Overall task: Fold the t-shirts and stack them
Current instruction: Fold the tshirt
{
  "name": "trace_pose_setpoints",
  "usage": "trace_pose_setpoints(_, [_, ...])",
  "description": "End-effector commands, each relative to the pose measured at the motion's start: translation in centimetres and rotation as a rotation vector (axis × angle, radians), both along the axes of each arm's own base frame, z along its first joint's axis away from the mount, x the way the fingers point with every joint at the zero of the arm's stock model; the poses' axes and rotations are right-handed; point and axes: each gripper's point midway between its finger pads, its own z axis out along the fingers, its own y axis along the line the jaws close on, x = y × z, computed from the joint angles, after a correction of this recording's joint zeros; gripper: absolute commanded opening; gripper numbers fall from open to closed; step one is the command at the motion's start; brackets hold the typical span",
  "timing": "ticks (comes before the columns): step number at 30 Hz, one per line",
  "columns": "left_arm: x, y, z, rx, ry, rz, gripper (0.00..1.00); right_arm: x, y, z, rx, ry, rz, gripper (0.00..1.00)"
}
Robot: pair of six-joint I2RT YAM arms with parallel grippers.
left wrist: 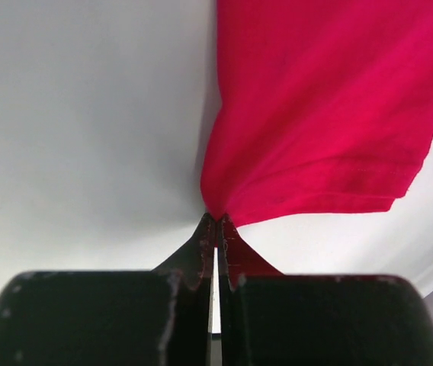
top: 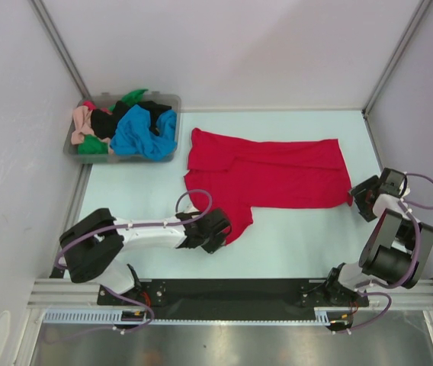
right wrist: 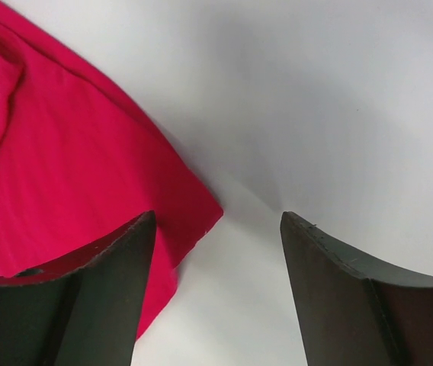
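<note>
The large red t-shirt [top: 277, 175] lies spread across the middle of the table, a sleeve hanging toward the near side. My left gripper [top: 222, 232] is shut on the edge of that sleeve; in the left wrist view the cloth [left wrist: 331, 114] bunches to a point at the closed tips of the gripper [left wrist: 216, 223]. My right gripper [top: 357, 200] is open and empty just off the shirt's near right corner; in the right wrist view that corner [right wrist: 194, 210] lies beside the left finger [right wrist: 117, 282] of the gripper [right wrist: 218, 221]. Blue [top: 144, 133], black, green and peach-pink shirts lie in the bin.
A clear grey plastic bin [top: 169, 101] stands at the far left of the table, heaped with crumpled shirts. Metal frame posts rise at the far corners. A black rail [top: 232, 290] runs along the near edge between the arm bases.
</note>
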Motion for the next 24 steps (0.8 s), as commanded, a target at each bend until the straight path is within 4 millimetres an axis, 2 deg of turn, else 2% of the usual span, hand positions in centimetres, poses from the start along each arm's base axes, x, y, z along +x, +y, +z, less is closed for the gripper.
trace_pose_setpoints(1, [0.5,-0.5,1.4,-0.003,-0.032,-0.015,0.0,0.4,-0.5,-0.2,-0.019,-0.012,0.012,0.72])
trace_pose_setpoints(7, [0.4,-0.4,1.6,0.011,-0.039,-0.046,0.0,0.6,-0.7,-0.8,-0.03,-0.016,0.041,0.7])
trace_pose_setpoints(10, [0.4,-0.4,1.7,0.012,-0.046,-0.055,0.0,1.1,-0.3,-0.8,0.039,-0.068,0.014,0.68])
trace_pose_setpoints(12, [0.5,-0.5,1.8,0.013,-0.052,-0.064,0.0,1.9,0.4,0.0,0.112,-0.147,-0.032,0.68])
trace_pose_setpoints(13, [0.7,-0.7,2.0,0.011,-0.059,-0.066,0.0,1.7,1.0,-0.2,0.144,-0.16,-0.049,0.69])
trace_pose_setpoints(15, [0.7,-0.7,2.1,0.015,-0.062,-0.068,0.0,2.7,1.6,1.5,0.204,-0.259,-0.099,0.73])
trace_pose_setpoints(20, [0.7,-0.6,2.1,0.011,-0.062,-0.06,0.0,0.4,3.1,0.8,0.281,-0.221,-0.237,0.84])
trace_pose_setpoints(21, [0.8,-0.7,2.2,0.008,-0.065,-0.058,0.0,0.3,3.1,1.6,0.279,-0.248,-0.249,0.86])
trace_pose_setpoints(23, [0.8,-0.6,2.2,0.006,-0.063,-0.051,0.0,-0.3,2.6,1.4,0.271,-0.271,-0.311,0.87])
trace_pose_setpoints(24, [0.9,-0.5,2.3,0.002,-0.067,-0.048,0.0,-0.1,2.2,1.9,0.258,-0.31,-0.321,0.88])
